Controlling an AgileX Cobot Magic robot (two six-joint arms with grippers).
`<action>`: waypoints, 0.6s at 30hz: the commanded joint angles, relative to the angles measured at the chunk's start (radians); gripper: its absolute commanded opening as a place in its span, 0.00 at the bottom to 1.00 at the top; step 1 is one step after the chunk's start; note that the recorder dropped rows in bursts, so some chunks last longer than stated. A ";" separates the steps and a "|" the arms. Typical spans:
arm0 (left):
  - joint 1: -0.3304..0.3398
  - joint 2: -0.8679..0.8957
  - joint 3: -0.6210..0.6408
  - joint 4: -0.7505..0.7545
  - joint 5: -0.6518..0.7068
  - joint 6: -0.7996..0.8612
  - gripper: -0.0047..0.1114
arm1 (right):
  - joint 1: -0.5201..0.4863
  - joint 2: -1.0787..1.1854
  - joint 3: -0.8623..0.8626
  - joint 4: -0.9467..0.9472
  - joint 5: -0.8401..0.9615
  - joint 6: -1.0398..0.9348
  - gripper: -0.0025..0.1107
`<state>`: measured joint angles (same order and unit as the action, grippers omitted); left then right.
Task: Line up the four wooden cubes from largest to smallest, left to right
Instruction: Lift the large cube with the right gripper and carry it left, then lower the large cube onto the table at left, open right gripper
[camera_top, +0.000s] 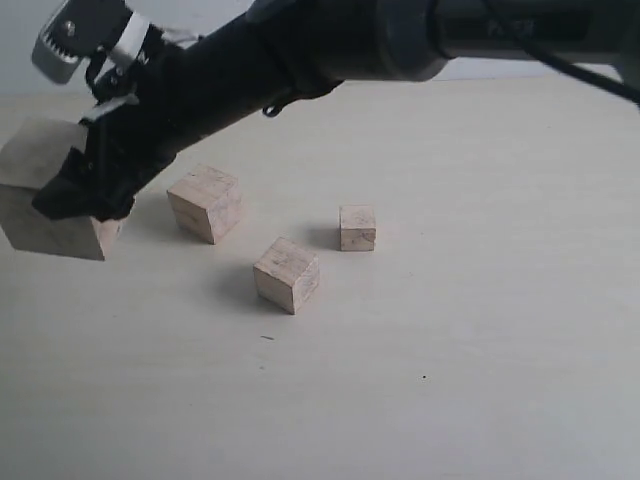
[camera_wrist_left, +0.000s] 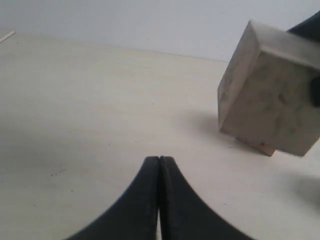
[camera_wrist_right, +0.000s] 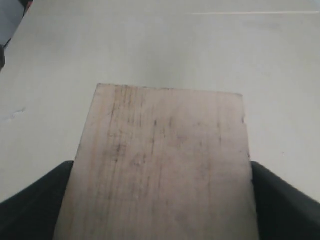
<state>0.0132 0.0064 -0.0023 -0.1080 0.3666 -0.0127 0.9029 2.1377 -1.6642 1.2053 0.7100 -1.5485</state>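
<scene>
The left gripper (camera_wrist_left: 159, 165) is seen only in its own wrist view, where its jaws are pressed together with nothing between them, well above the pale desk (camera_top: 480, 380). At the far left of the exterior view, the largest cube (camera_top: 45, 232) is clamped between the widely spread jaws of the right gripper (camera_top: 88, 190), whose dark right arm (camera_top: 330, 40) is stretched across the scene from the upper right. This cube is held tilted, and its lower edge is clear of the desk. Just to its right, a second cube (camera_top: 207, 203) is set flat on the desk, turned with one corner toward the camera. Further right and nearer the camera, a third cube (camera_top: 287, 274), slightly smaller, is placed apart from it, also turned corner-on. Furthest right, the smallest cube (camera_top: 357, 227) is found, standing clear of the others. In the right wrist view, the grained face of the largest cube is framed on both sides by the black jaws.
</scene>
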 joint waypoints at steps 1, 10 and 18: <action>-0.007 -0.006 0.002 0.001 -0.005 0.000 0.04 | 0.004 0.047 -0.010 0.021 -0.001 -0.059 0.02; -0.007 -0.006 0.002 0.001 -0.005 0.000 0.04 | 0.001 0.112 -0.010 -0.039 -0.005 -0.189 0.02; -0.007 -0.006 0.002 0.001 -0.005 0.000 0.04 | -0.039 0.149 -0.010 -0.041 -0.072 -0.221 0.02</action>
<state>0.0132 0.0064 -0.0023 -0.1080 0.3666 -0.0127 0.8896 2.2935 -1.6642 1.1474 0.6685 -1.7603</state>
